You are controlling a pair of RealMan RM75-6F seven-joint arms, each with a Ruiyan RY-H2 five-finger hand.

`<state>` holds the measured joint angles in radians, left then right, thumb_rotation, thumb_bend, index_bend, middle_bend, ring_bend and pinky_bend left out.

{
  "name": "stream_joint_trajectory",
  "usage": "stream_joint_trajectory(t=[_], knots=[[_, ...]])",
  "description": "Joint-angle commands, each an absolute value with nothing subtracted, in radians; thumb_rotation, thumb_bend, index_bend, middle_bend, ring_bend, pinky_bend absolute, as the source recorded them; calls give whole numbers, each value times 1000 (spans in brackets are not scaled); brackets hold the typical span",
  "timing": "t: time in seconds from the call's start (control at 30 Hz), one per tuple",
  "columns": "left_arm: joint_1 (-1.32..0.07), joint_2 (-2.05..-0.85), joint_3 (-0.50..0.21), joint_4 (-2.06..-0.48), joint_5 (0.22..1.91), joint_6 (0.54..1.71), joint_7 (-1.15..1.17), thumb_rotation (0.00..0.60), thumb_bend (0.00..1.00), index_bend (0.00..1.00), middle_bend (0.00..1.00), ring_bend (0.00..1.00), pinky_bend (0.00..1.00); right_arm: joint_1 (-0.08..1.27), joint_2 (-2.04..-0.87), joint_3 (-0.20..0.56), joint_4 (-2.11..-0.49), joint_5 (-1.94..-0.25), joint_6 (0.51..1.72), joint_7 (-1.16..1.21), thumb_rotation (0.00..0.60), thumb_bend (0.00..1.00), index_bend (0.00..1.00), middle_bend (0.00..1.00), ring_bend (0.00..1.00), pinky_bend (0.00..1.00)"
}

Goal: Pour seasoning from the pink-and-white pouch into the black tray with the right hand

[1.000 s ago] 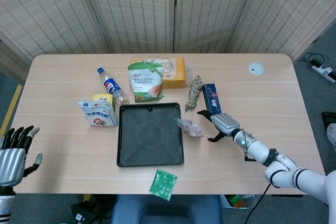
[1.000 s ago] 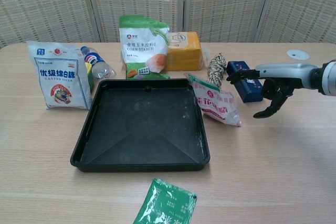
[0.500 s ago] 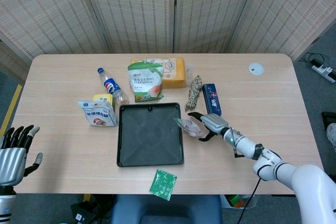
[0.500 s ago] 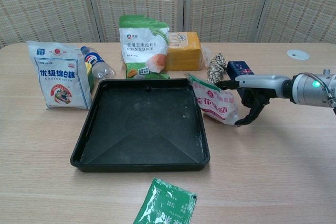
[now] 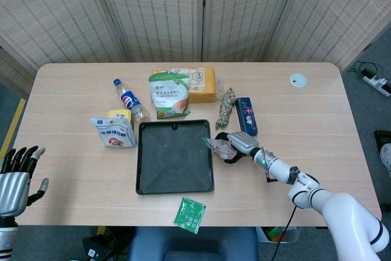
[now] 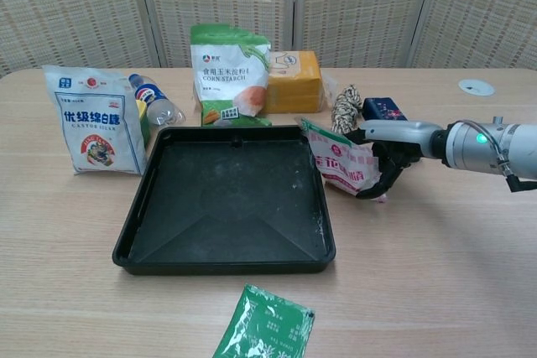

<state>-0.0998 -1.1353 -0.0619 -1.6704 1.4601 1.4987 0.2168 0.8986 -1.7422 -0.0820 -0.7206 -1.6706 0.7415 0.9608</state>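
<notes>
The pink-and-white pouch [image 5: 219, 146] [image 6: 340, 163] lies on the table, leaning against the right rim of the black tray [image 5: 174, 160] [image 6: 226, 199], which holds nothing. My right hand [image 5: 236, 145] [image 6: 388, 155] is at the pouch's right end, fingers over its top and thumb curled round its near side. The pouch still rests on the table, and a firm grip does not show. My left hand [image 5: 16, 176] hangs off the table's front left corner, fingers apart, holding nothing.
Behind the tray stand a corn starch bag [image 6: 228, 73], an orange pack [image 6: 295, 81] and a bottle [image 6: 155, 102]. A sugar bag [image 6: 94, 119] is left of it. A rope bundle [image 6: 344, 108] and blue box [image 5: 247, 115] sit just behind my right hand. A green sachet [image 6: 264, 324] lies in front.
My right hand has moved left across the table from beside the blue box to the pouch, and its fingers now curl round the pouch's right end. The pouch and left hand stayed put.
</notes>
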Motion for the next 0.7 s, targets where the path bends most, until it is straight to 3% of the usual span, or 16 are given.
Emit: stream_joint_trajectory(t=[0.03, 0.47, 0.7], knots=[[-99, -1136, -61, -1666, 1460, 1498, 212, 600, 441, 149, 133, 102, 0, 890, -1760, -76, -699, -1651, 749, 992, 600, 269, 374, 288, 896, 892], [-93, -1140, -58, -1644, 1463, 1503, 182, 600, 441, 149, 133, 101, 0, 834, -1832, -51, -632, -1599, 808, 940, 600, 268, 625, 458, 996, 947], [-89, -1142, -56, -1633, 1465, 1507, 168, 600, 441, 148, 133, 101, 0, 791, -1858, -8, -635, -1557, 880, 878, 600, 268, 701, 557, 1000, 995]])
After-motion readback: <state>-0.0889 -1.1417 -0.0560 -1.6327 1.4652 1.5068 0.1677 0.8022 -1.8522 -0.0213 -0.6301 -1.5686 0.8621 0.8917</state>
